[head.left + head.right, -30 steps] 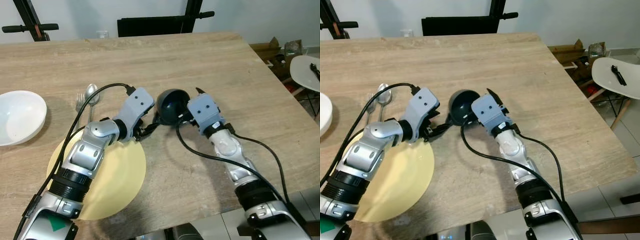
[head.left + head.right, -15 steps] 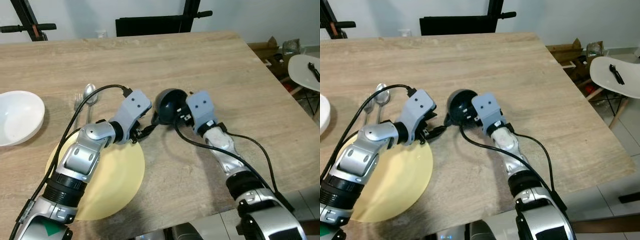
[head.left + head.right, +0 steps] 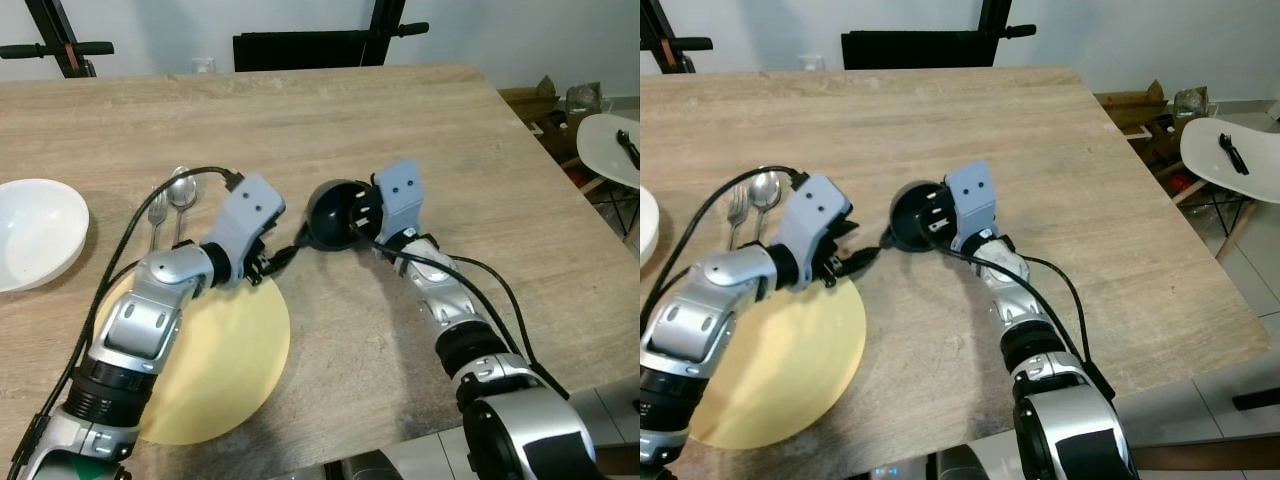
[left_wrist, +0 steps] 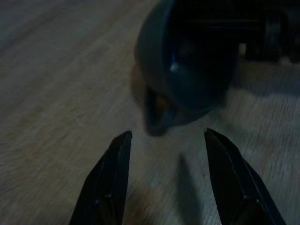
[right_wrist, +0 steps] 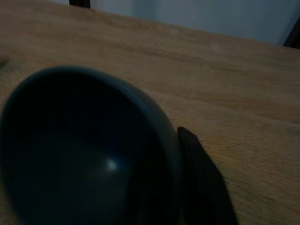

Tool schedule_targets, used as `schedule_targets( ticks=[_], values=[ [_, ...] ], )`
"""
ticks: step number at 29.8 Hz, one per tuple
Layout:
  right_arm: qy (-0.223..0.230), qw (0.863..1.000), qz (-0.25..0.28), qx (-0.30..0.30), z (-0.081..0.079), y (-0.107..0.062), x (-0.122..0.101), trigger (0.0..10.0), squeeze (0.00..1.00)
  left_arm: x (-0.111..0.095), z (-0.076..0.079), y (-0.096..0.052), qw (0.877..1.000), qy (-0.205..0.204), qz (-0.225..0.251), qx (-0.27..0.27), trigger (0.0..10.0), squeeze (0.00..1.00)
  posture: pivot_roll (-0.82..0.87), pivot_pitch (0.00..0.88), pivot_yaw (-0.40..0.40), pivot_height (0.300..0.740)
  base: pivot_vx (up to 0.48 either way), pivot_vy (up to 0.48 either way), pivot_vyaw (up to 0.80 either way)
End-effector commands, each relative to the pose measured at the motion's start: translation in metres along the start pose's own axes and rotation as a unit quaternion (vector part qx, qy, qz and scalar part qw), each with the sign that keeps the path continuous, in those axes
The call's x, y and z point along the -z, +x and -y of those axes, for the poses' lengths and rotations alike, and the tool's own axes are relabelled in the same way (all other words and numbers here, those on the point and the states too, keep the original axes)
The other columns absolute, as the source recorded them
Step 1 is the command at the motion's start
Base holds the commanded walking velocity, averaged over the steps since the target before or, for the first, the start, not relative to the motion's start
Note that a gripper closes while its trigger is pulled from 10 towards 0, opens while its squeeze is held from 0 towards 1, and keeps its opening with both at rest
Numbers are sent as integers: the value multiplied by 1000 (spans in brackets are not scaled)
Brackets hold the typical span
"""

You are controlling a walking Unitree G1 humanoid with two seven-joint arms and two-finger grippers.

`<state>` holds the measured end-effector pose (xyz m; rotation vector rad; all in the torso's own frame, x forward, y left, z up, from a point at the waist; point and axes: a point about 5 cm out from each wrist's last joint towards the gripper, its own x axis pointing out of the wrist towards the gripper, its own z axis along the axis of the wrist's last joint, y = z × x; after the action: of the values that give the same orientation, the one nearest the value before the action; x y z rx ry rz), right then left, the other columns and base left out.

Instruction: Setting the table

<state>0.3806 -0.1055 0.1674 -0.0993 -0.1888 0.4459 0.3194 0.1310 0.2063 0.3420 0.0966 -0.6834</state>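
- Right gripper (image 3: 352,215) clamps the dark bowl's (image 3: 330,213) rim, bowl tilted beside the yellow plate (image 3: 215,355).
- Left gripper (image 3: 275,262) fingers apart, empty.
- Fork (image 3: 157,210) and spoon (image 3: 181,192) laid; bowl not yet placed.

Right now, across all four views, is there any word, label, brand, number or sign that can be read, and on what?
None can be read.
Dark round bowl, held by the right gripper: no markings visible.
Pale yellow round plate: plain.
White bowl: plain.
Metal fork and spoon: no stamp can be made out.
Grey housing of the left gripper: no label visible.
Light wooden table: bare grain.
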Motion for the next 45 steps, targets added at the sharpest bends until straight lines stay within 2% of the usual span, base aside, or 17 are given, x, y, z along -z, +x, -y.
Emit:
schedule_targets(
  ticks=[1, 10, 12, 13, 14, 15, 16, 17, 20, 22, 28, 30, 34, 37, 38, 41, 45],
  values=[
    [23, 1000, -7, 8, 2, -7, 9, 0, 0, -3, 2, -6, 1000, -19, 11, 3, 10000, 0, 12, 124, -35, 740, 0, 0, 0],
    [75, 996, 28, 29, 7, -13, 5, 0, 0, -15, -4, -28, 996, -75, 42, -27, 10000, 0, 27, 128, -13, 740, 0, 0, 0],
    [81, 996, 33, 34, 7, -15, 4, 0, 0, -16, -6, -29, 995, -78, 47, -43, 10000, 0, 31, 127, -7, 740, 0, 0, 0],
    [84, 995, 45, 44, 8, -17, -1, 0, 0, -18, -9, -31, 991, -84, 57, -82, 10000, 0, 33, 125, -2, 740, 0, 0, 0],
    [86, 994, 52, 50, 8, -18, -4, 2000, 0, -20, -10, -32, 989, -86, 67, -99, 10000, 0, 32, 124, 2, 740, 0, 0, 0],
    [90, 993, 58, 57, 9, -19, -8, 4824, 0, -21, -11, -32, 987, -80, 75, -117, 10000, 0, 31, 123, 3, 740, 0, 0, 0],
    [90, 993, 58, 57, 9, -19, -8, 4824, 0, -21, -11, -32, 987, -80, 75, -117, 10000, 0, 31, 123, 3, 740, 0, 0, 0],
    [92, 991, 71, 68, 8, -23, -16, 10000, 0, -23, -11, -34, 983, -73, 87, -142, 10000, 0, 23, 119, 12, 740, 0, 0, 0],
    [90, 990, 76, 75, 9, -26, -20, 10000, 0, -24, -11, -34, 981, -67, 93, -154, 10000, 0, 17, 118, 15, 740, 0, 0, 0],
    [94, 986, 97, 100, 11, -36, -32, 10000, 0, -24, -10, -35, 974, -73, 107, -185, 10000, 0, -3, 113, 26, 740, 0, 0, 0],
    [79, 979, 107, 155, 19, -57, -49, 10000, 0, -23, -6, -30, 966, -79, 114, -218, 10000, 0, -87, 96, 19, 740, 0, 0, 0],
    [79, 979, 107, 155, 19, -57, -49, 10000, 0, -23, -6, -30, 966, -79, 114, -218, 10000, 0, -87, 96, 19, 740, 0, 0, 0],
    [77, 975, 94, 184, 22, -74, -50, 10000, 0, -11, -5, -21, 961, -75, 90, -251, 10000, 0, -128, 55, 26, 740, 0, 0, 0],
    [85, 972, 82, 204, 25, -86, -50, 10000, 0, -10, 3, -17, 963, -52, 97, -246, 10000, 0, -137, 29, 21, 740, 0, 0, 0],
    [85, 972, 82, 204, 25, -86, -50, 10000, 0, -10, 3, -17, 963, -52, 97, -246, 10000, 0, -137, 29, 21, 740, 0, 0, 0],
    [79, 973, 72, 206, 24, -89, -53, 10000, 0, -6, 5, -14, 959, -88, 102, -249, 10000, 0, -146, 16, 17, 740, 0, 0, 0],
    [70, 973, 62, 209, 23, -91, -53, 10000, 0, -3, 7, -14, 959, -86, 104, -250, 10000, 0, -147, 8, 8, 740, 0, 0, 0]
  ],
)
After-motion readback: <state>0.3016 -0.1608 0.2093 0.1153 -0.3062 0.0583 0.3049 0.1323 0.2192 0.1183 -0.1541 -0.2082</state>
